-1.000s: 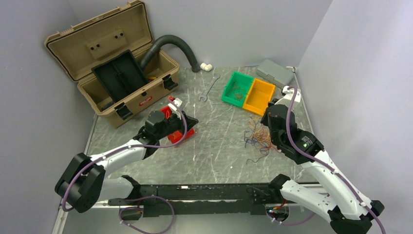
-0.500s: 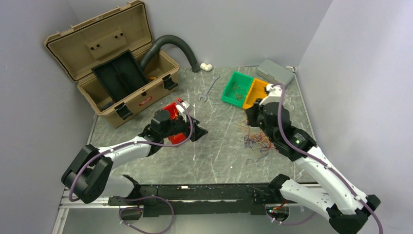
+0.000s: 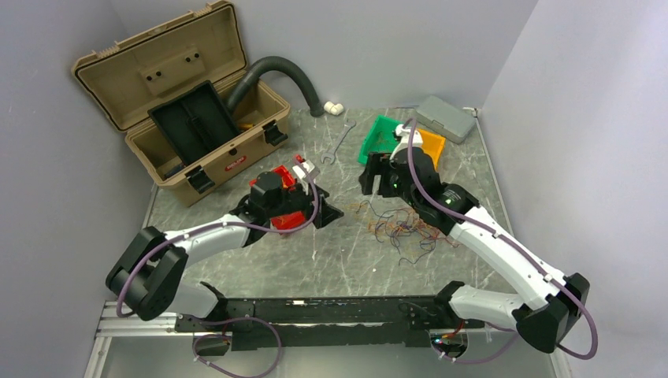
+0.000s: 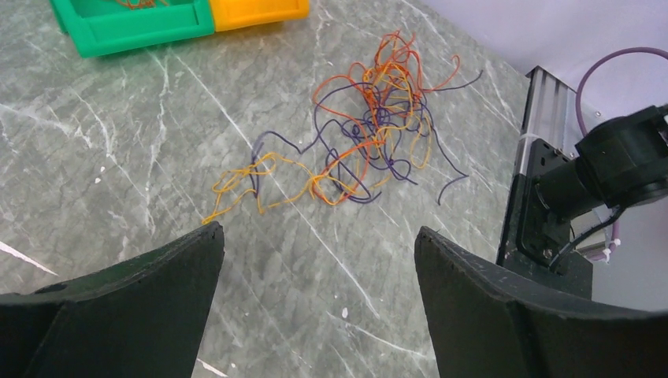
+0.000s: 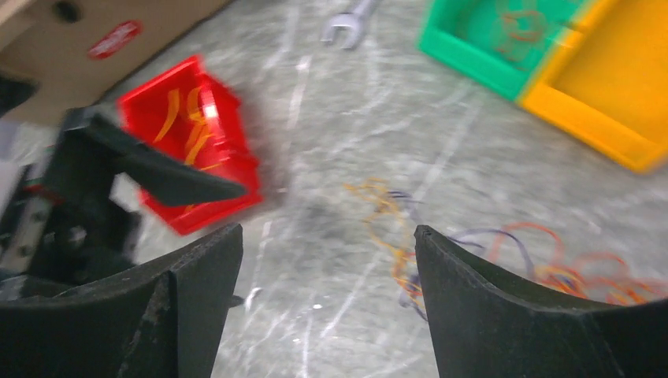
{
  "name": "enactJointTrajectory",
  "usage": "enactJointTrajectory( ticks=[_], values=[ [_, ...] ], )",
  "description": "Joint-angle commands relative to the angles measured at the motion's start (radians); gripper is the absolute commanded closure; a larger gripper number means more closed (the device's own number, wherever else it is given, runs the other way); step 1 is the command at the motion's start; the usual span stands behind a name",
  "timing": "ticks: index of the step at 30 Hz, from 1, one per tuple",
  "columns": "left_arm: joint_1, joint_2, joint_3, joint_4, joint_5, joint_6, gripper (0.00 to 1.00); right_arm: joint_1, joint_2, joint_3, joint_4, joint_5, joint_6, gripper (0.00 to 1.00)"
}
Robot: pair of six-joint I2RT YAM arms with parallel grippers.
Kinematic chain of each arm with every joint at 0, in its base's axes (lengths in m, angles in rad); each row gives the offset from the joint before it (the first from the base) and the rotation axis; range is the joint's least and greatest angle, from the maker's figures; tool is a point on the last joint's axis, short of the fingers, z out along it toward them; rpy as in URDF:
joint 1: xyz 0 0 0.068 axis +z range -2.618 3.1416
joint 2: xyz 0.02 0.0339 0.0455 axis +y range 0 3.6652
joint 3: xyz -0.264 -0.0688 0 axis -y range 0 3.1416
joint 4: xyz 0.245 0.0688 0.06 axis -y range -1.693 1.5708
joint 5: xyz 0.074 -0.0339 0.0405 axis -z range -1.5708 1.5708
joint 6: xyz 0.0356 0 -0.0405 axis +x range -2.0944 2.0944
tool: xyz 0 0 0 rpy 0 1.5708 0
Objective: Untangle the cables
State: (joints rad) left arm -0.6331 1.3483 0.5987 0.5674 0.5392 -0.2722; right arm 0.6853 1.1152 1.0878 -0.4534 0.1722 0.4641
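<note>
as the cables [image 4: 370, 135] look limp and light, pinch a stray end; left end effector [image 4: 319, 232], right end effector [image 5: 327, 230] gape empty

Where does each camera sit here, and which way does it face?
Top external: high behind the robot, looking down on the table; left arm, right arm show.
Left wrist: behind the left gripper, facing the cables; its open jaws show.
Right wrist: behind the right gripper, facing the red bin; its open jaws show.
Shared: cables and green bin in all.
</note>
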Motion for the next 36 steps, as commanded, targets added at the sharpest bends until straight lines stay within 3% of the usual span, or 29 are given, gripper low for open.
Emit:
enactJointTrajectory(
  ticks=[1, 3, 6, 8, 12, 14, 18, 26, 31, 36],
  values=[
    [-0.005, 0.065, 0.108, -0.103, -0.006, 0.019, 0.08, -0.028, -0.059, -0.006, -0.209, 0.332, 0.092, 0.18],
    [-0.007, 0.106, 0.146, -0.145, 0.000, 0.005, 0.08, -0.074, -0.086, -0.047, -0.272, 0.369, 0.149, 0.18],
    [-0.013, 0.156, 0.188, -0.183, 0.019, -0.010, 0.10, -0.201, -0.138, -0.140, -0.307, 0.306, 0.187, 0.18],
    [-0.023, 0.182, 0.205, -0.188, 0.034, -0.016, 0.11, -0.309, -0.173, -0.212, -0.273, 0.218, 0.178, 0.19],
    [-0.037, 0.197, 0.223, -0.196, 0.047, -0.011, 0.14, -0.430, -0.176, -0.320, -0.169, 0.119, 0.174, 0.31],
    [-0.036, 0.166, 0.188, -0.160, 0.053, -0.007, 0.15, -0.443, -0.140, -0.361, -0.115, 0.096, 0.177, 0.32],
    [-0.035, -0.038, 0.001, 0.041, -0.065, -0.005, 0.12, -0.448, -0.049, -0.420, -0.018, 0.099, 0.210, 0.32],
    [-0.034, -0.263, -0.165, 0.131, -0.269, 0.049, 0.10, -0.449, -0.013, -0.483, 0.093, 0.189, 0.246, 0.29],
    [-0.034, -0.292, -0.169, 0.100, -0.308, 0.067, 0.09, -0.485, -0.059, -0.485, 0.076, 0.269, 0.219, 0.27],
    [-0.033, -0.272, -0.164, 0.118, -0.285, 0.057, 0.09, -0.592, -0.077, -0.480, 0.066, 0.238, 0.194, 0.26]
  ],
)
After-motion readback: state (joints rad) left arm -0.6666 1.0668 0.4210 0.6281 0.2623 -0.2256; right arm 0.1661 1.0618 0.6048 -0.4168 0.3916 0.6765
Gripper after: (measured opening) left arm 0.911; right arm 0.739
